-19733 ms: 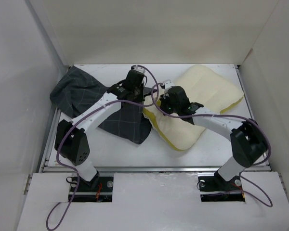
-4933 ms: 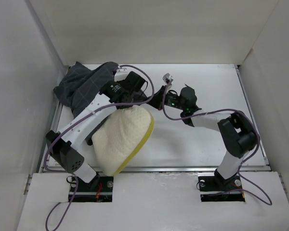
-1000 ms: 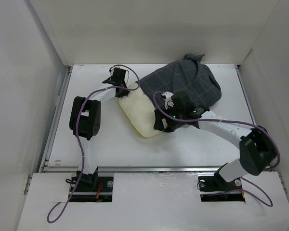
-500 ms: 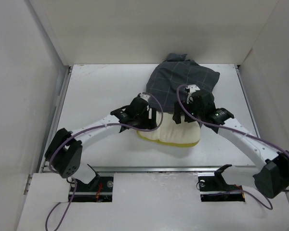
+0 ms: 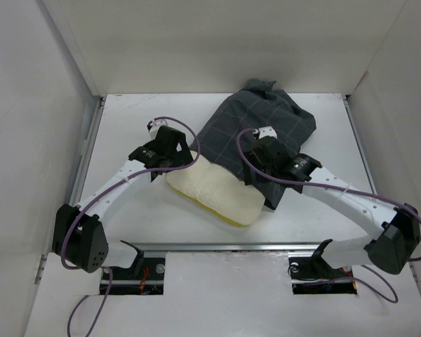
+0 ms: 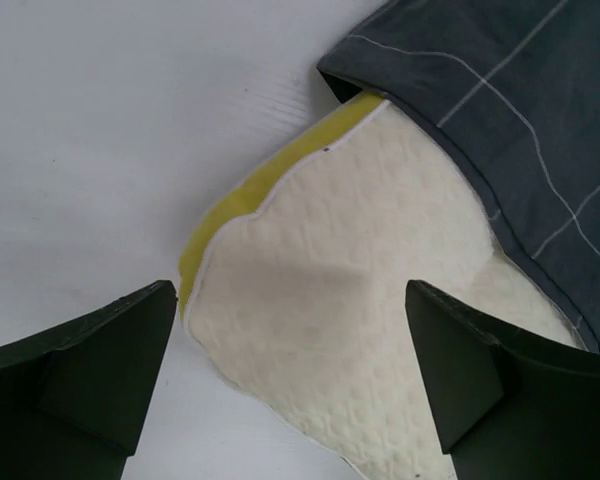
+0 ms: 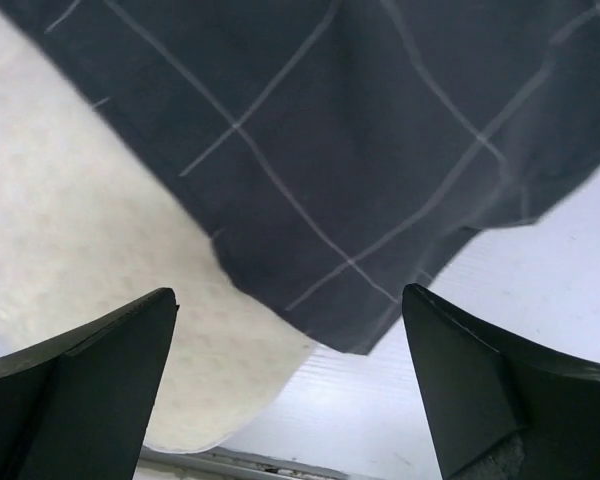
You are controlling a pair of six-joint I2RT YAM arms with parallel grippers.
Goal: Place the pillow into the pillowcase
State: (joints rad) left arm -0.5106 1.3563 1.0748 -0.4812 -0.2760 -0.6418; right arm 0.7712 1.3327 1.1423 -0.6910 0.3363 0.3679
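Note:
The cream pillow (image 5: 214,191) lies slantwise on the white table, its far end inside the dark grid-check pillowcase (image 5: 263,123). About half of the pillow sticks out toward the front left, showing its yellow edge (image 6: 280,175). My left gripper (image 5: 177,159) hovers open over the pillow's bare corner (image 6: 320,300), fingers (image 6: 90,370) wide apart and holding nothing. My right gripper (image 5: 256,168) is open above the pillowcase's near hem (image 7: 360,160), where the hem overlaps the pillow (image 7: 70,240). Nothing is between its fingers (image 7: 510,400).
White walls enclose the table on three sides. A metal rail (image 5: 224,246) runs along the front edge, close to the pillow's near corner. Purple cables (image 5: 196,137) loop from both wrists. Bare table (image 6: 110,130) lies left of the pillow.
My left gripper has opened and let go of the pillow. Both arms have shifted, and the pillow now lies slantwise with its far end under the pillowcase.

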